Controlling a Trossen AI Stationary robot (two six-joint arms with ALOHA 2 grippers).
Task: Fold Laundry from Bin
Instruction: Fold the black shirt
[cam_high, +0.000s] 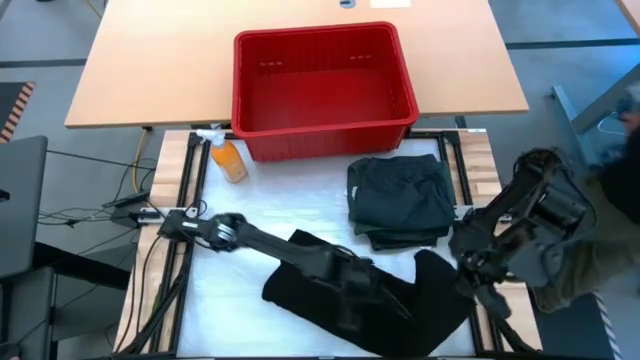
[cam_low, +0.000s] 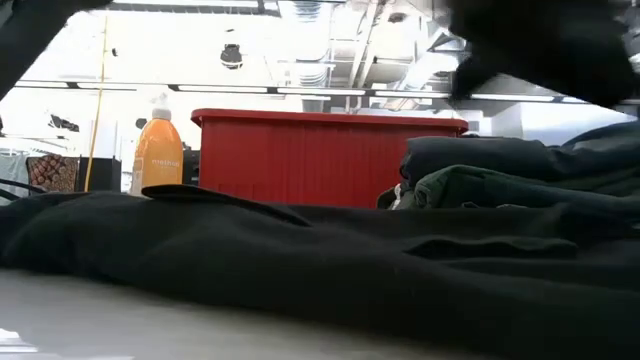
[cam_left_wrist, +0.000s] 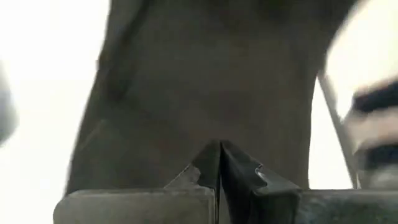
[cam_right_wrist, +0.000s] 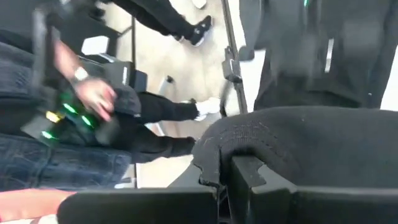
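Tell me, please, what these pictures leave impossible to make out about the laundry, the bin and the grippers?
- Left gripper: high view, the arm over the black cloth covers it.
- Right gripper: high view, dark blur; wrist view, black fabric drapes over its fingers.
- Bin: low view, inside hidden behind its wall.
- Folded stack: garment count unclear.

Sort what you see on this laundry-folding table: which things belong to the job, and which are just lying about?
Job: red bin; folded dark stack; black cloth being worked.
Lying about: orange spray bottle.
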